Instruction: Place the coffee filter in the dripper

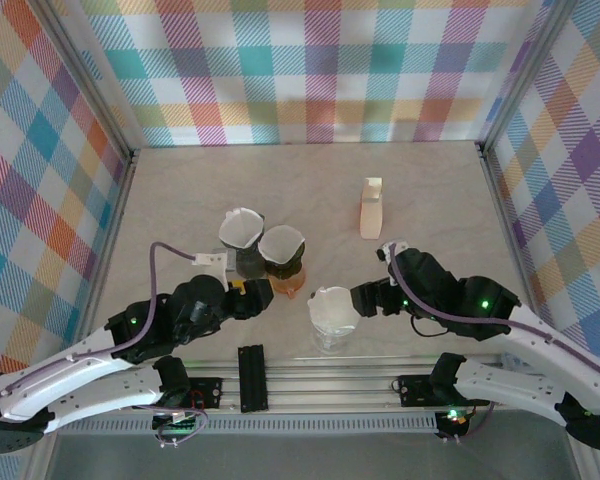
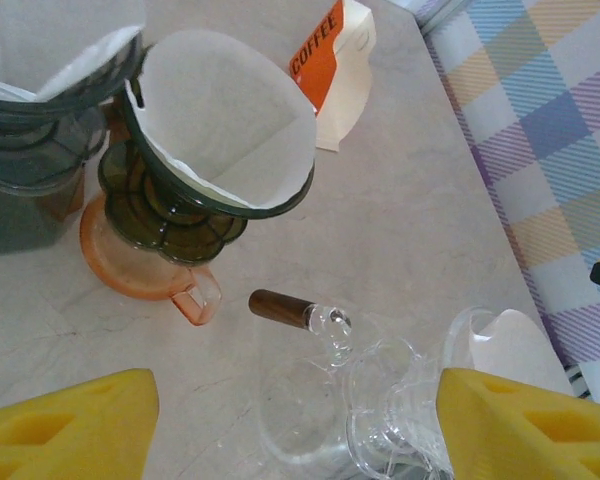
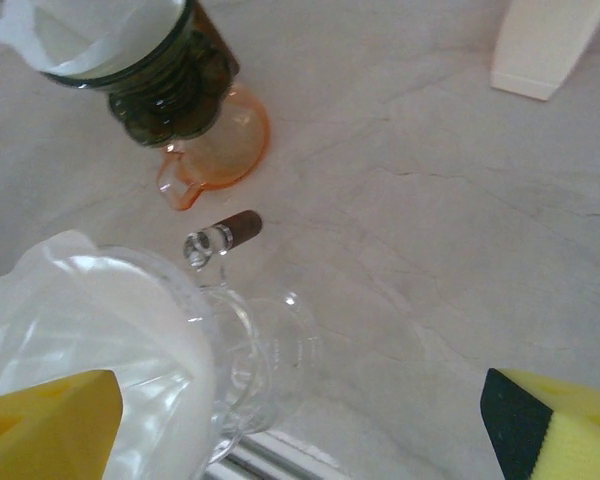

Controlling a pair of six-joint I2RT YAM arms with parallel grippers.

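A white coffee filter (image 1: 332, 305) sits inside the clear glass dripper (image 1: 332, 335) near the table's front edge. The dripper's brown handle (image 2: 280, 307) points toward the other drippers. My left gripper (image 1: 258, 297) is just left of it and open. In the left wrist view the glass dripper (image 2: 380, 410) lies low between the yellow fingers (image 2: 70, 425), close to the right one, with the filter (image 2: 515, 345) behind it. My right gripper (image 1: 363, 298) is open just right of the dripper. In the right wrist view the filter (image 3: 90, 340) is by the left finger.
A dark green dripper (image 1: 282, 250) on an orange base (image 2: 130, 265) and a grey dripper (image 1: 242, 240) each hold a white filter, behind the left gripper. A coffee bag (image 1: 371, 208) stands further back right. Checked walls enclose the table.
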